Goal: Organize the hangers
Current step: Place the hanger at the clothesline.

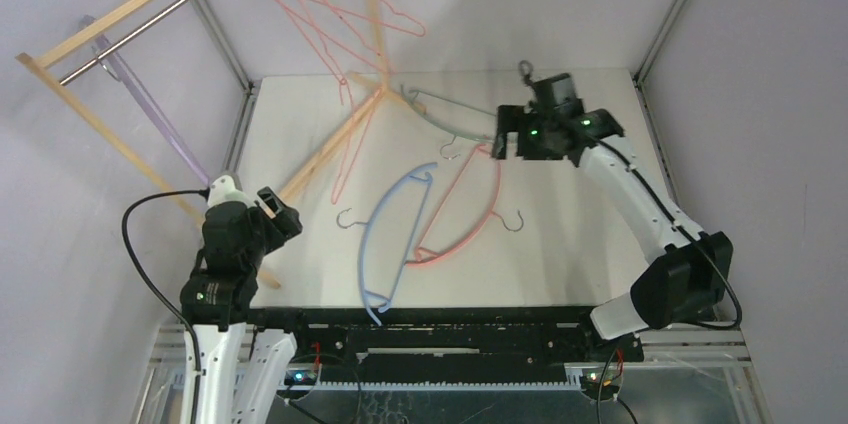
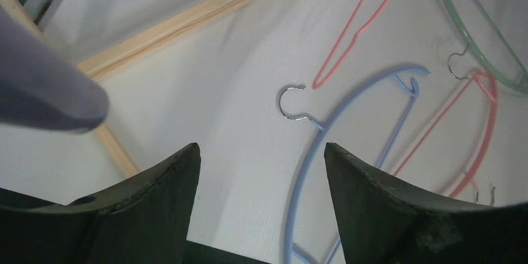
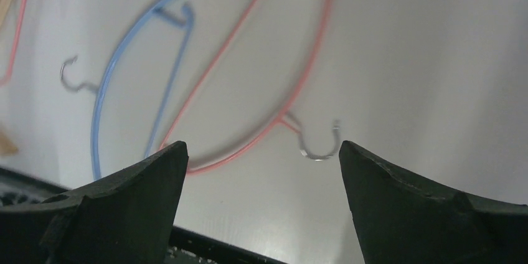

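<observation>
Both spread, empty: left claw (image 2: 261,152), right claw (image 3: 261,152). I'd centre right over pink hanger (image 3: 219,58) neck, 6 o'clock.

Bright, even light is coming down on the white table (image 1: 560,274), and the blue hanger (image 2: 291,202) ahead of the left gripper (image 2: 261,146) is throwing only a soft, pale shadow. Everything ahead of the right gripper (image 3: 263,146) is looking blurry, and its dark fingers (image 3: 124,195) are showing almost no detail. Left of the left gripper, a big grey shape (image 2: 43,89) is looking fuzzy.
</observation>
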Robot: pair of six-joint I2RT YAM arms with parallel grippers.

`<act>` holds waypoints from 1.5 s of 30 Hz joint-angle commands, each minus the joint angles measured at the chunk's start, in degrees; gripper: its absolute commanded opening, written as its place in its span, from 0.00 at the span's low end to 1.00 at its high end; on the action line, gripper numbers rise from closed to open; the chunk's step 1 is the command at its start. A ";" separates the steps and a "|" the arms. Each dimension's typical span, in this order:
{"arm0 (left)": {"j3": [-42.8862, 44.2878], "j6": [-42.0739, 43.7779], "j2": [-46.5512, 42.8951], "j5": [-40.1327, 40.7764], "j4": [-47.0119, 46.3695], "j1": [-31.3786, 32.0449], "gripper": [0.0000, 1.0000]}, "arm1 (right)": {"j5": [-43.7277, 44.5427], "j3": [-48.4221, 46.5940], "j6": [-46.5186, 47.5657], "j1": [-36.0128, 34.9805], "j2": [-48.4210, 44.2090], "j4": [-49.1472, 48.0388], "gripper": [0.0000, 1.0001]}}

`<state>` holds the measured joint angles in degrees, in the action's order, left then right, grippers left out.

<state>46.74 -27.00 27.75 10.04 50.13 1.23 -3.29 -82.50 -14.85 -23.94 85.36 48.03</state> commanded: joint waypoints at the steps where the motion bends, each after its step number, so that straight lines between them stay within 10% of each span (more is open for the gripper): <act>1: -0.59 -2.00 0.24 -3.51 -2.67 1.33 0.76 | -0.83 1.86 -1.50 7.19 -1.60 0.27 0.99; 13: -1.95 -9.37 4.21 9.52 -3.61 21.40 0.71 | 1.08 8.49 -7.57 1.63 0.96 -0.03 0.71; 22: -1.19 -15.43 8.84 17.75 -4.47 36.91 0.70 | 1.37 2.71 -8.20 4.78 9.02 -2.76 0.72; 32: 2.72 -12.85 16.88 17.04 -5.93 43.67 0.70 | 1.03 -13.57 -7.30 4.43 22.72 0.14 0.73; 45: -1.65 -17.47 18.66 11.58 -8.17 44.85 0.70 | -1.95 -5.86 -6.96 4.09 17.44 -2.55 0.72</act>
<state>46.24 -42.22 45.84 23.57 43.24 45.06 -4.38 -88.92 -21.98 -19.59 106.67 47.33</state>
